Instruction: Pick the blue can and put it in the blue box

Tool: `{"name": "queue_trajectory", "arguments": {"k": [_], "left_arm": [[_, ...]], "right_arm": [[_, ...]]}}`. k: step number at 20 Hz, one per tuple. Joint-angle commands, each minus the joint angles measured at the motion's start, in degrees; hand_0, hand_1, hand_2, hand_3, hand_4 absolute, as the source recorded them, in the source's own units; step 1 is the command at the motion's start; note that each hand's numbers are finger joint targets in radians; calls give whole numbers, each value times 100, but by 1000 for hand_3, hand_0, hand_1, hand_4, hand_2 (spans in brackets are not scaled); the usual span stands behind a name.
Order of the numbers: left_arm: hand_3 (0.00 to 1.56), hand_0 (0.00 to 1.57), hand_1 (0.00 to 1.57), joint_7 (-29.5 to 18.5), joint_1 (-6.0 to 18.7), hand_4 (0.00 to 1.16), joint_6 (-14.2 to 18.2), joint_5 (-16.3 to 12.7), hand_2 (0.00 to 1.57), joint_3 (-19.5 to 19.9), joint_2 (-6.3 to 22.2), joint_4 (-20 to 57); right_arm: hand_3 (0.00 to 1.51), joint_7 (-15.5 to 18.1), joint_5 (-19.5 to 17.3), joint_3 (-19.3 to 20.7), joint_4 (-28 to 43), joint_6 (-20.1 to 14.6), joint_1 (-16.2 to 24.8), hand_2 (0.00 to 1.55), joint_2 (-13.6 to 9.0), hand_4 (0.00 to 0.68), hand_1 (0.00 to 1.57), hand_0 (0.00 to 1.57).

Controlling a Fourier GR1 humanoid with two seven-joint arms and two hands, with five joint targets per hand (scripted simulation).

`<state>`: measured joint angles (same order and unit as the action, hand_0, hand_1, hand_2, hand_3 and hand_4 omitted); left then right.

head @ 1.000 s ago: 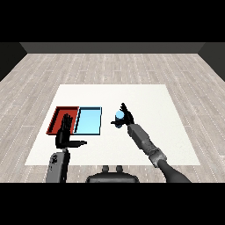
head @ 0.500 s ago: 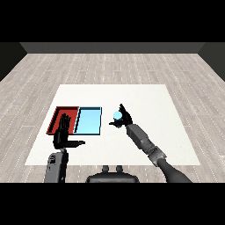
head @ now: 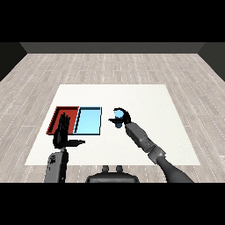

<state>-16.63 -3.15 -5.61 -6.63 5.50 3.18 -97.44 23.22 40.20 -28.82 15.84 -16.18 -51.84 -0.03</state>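
Observation:
The blue can [head: 117,117] shows just right of the light blue tray [head: 89,120], partly covered by my right hand [head: 124,117], whose fingers curl round it. Whether the can rests on the table or hangs slightly above it I cannot tell. My left hand [head: 62,132] is raised at the near left with fingers straight up and thumb out, holding nothing; it stands in front of the red tray [head: 65,117].
The red and light blue trays lie side by side on the white table [head: 145,101], red at the left. My right forearm [head: 145,143] crosses the table from the lower right.
My right hand with the can has shifted a little left, toward the light blue tray. The left hand has stayed where it was.

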Motion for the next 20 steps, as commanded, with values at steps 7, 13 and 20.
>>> {"name": "queue_trajectory", "arguments": {"k": [7,13,20], "left_arm": [[0,0,0,-177,50,0,86,181,0,-144,-139,166],[0,0,0,31,133,0,-61,19,0,-42,18,185],[0,0,0,264,542,0,256,415,0,-809,-307,342]], "right_arm": [[1479,-320,-187,-695,-377,-639,-97,1526,1,538,1537,1537],[1410,-29,-449,-458,49,-493,-336,1471,2,566,1488,1488],[1407,-234,-877,-404,1241,-631,-21,1478,-479,577,1534,1534]]}}
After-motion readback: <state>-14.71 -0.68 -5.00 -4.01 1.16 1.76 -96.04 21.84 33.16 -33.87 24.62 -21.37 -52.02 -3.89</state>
